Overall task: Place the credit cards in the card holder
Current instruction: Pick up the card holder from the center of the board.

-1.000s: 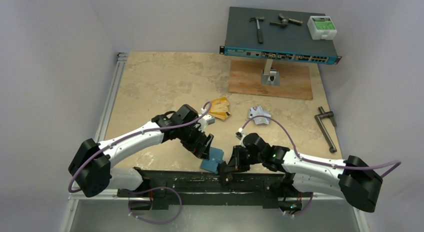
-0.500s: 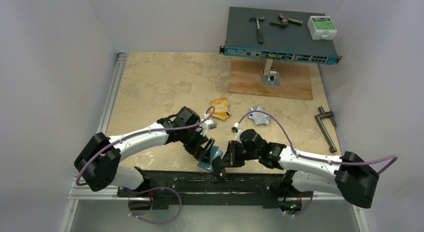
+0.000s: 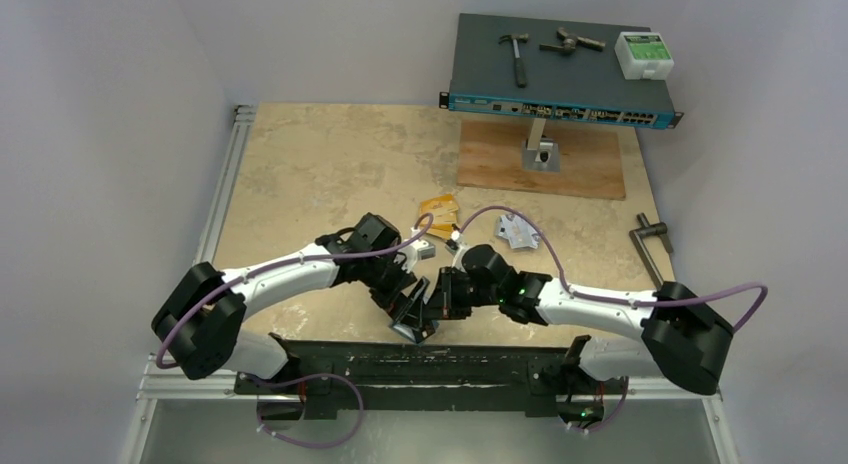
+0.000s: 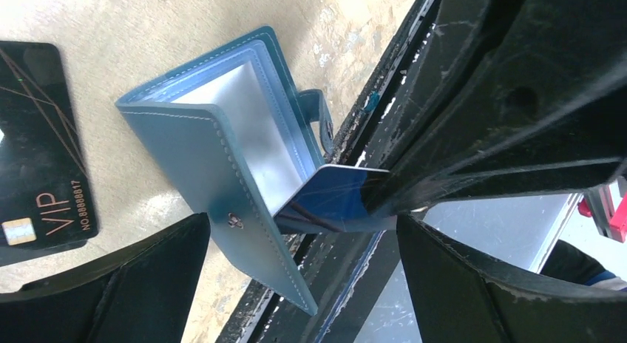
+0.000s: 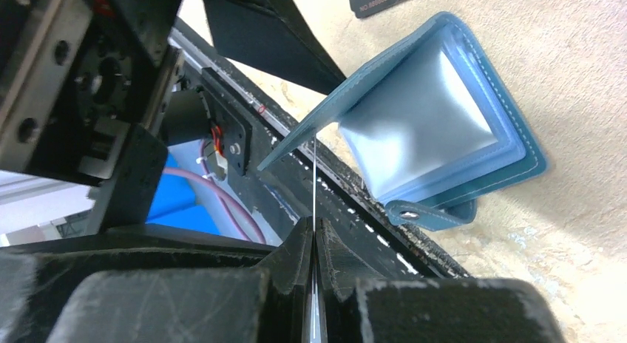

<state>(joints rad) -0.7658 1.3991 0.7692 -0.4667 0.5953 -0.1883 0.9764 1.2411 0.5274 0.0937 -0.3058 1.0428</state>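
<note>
Black plastic, one VIP card (image 4: 41, 143) lies flat on the table (image 3: 320, 164) at the far left of my left wrist's view. My left hand (image 4: 303, 284) is spread wide, a finger on each side of the teal card holder (image 4: 222, 158). The holder sits open at the table's near edge beside the black rail (image 5: 370, 217), with one cover raised. A glossy card (image 4: 333, 199) meets the inside of that cover. My right hand (image 5: 313, 232) is clamped on the card. Farther back lie the orange cards (image 3: 440, 212), and to their right the silver cards (image 3: 520, 234).
</note>
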